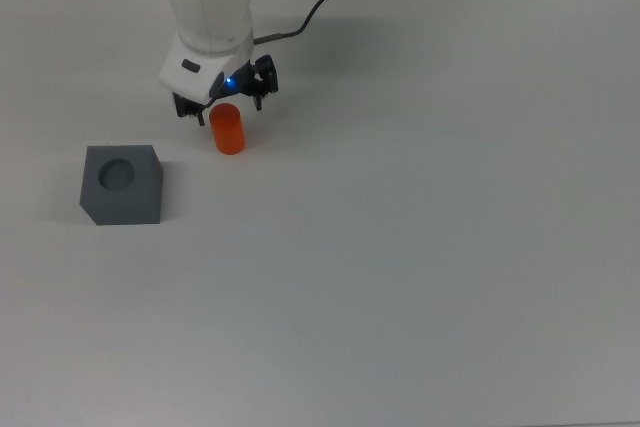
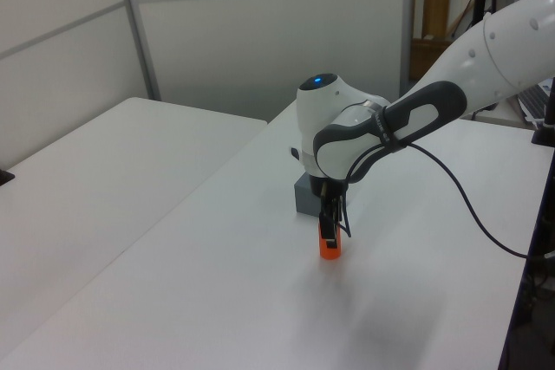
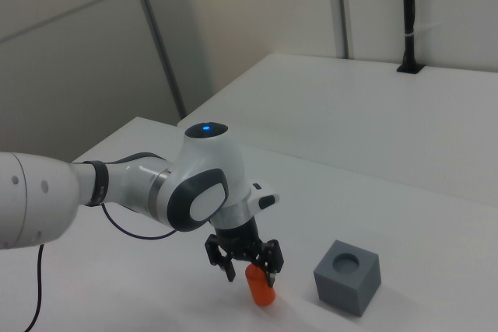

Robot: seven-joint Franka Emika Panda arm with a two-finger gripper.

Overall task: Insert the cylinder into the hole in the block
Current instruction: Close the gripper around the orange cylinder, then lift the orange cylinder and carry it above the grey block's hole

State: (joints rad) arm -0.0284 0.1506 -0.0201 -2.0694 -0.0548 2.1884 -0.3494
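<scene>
The orange cylinder (image 1: 229, 132) stands upright on the white table (image 1: 420, 247). My gripper (image 1: 222, 107) is open and has come down over its top, one finger on each side and neither visibly touching it. In the right view the gripper (image 3: 250, 270) straddles the upper part of the cylinder (image 3: 261, 287). The grey block (image 1: 122, 183), round hole facing up, sits apart toward the top view's left. The left view has the block (image 2: 304, 197) half hidden behind the arm, with the cylinder (image 2: 329, 248) in front of it.
A black cable (image 2: 468, 205) trails from the arm across the table's right side in the left view. A second white table (image 3: 389, 114) stands beyond a gap in the right view. Desk clutter (image 2: 473, 84) lies at the left view's far right.
</scene>
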